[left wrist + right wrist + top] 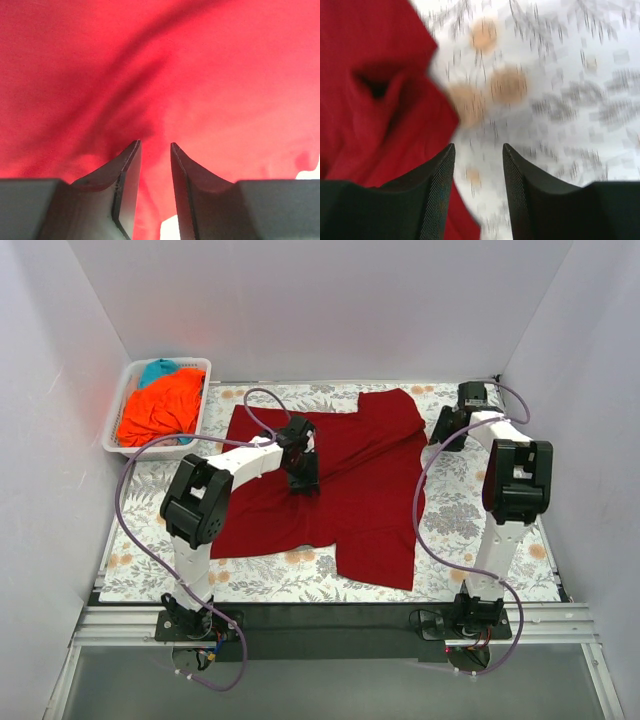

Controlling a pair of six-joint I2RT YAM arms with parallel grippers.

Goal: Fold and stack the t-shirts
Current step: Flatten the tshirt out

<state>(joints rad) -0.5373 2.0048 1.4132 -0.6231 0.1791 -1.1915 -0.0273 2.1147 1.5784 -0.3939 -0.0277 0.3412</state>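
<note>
A dark red t-shirt [350,480] lies spread, partly folded, on the floral tablecloth [460,515]. My left gripper [305,478] points down on the middle of the shirt. In the left wrist view the gripper [155,145] has its jaws a little apart, with red cloth [200,75] filling the view just below them. My right gripper [443,426] is open beside the shirt's upper right edge. In the right wrist view it [478,146] hangs over bare tablecloth [560,75], with the shirt's edge [375,100] to its left. An orange t-shirt [160,405] and a teal one [157,368] lie in the basket.
The white slotted basket [203,364] stands at the back left corner of the table. White walls close in the left, back and right sides. A black rail runs along the near edge by the arm bases.
</note>
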